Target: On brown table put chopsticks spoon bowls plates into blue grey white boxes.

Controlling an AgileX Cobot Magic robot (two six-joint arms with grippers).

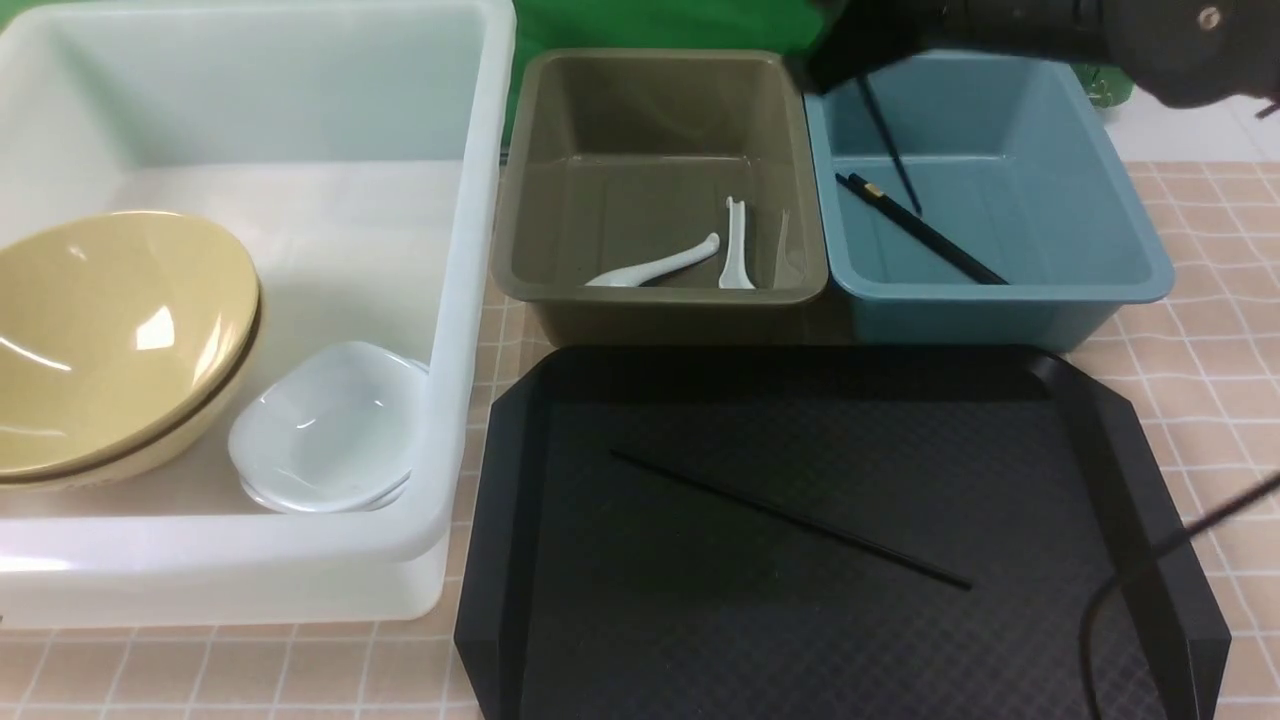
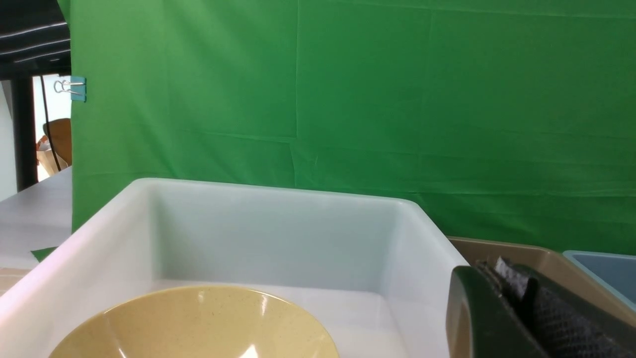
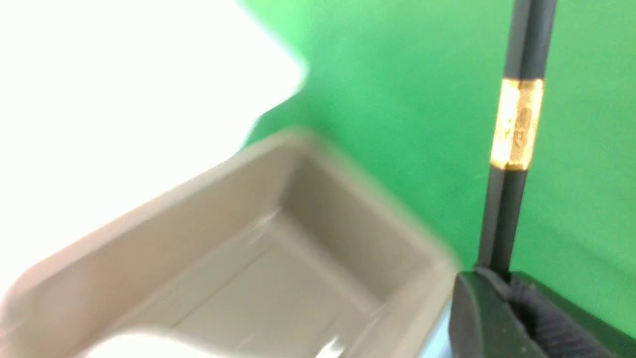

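A black chopstick (image 3: 516, 124) is clamped in the right hand (image 3: 499, 286), tip down over the teal-blue box (image 1: 1130, 250). It is best lowered beside the chopsticks (image 1: 925, 230) lying inside before release, so bouncing is avoided.

You're looking at glossy bowls (image 1: 110, 330) and plates (image 1: 330, 430), smooth plastic boxes (image 1: 660, 320), matt rough-textured tray (image 1: 800, 620), creased green cloth backdrop (image 2: 397, 99).

The bowls (image 1: 110, 330) are mustard-yellow, the plates (image 1: 325, 430) white, the chopsticks (image 1: 922, 232) black with gold bands.
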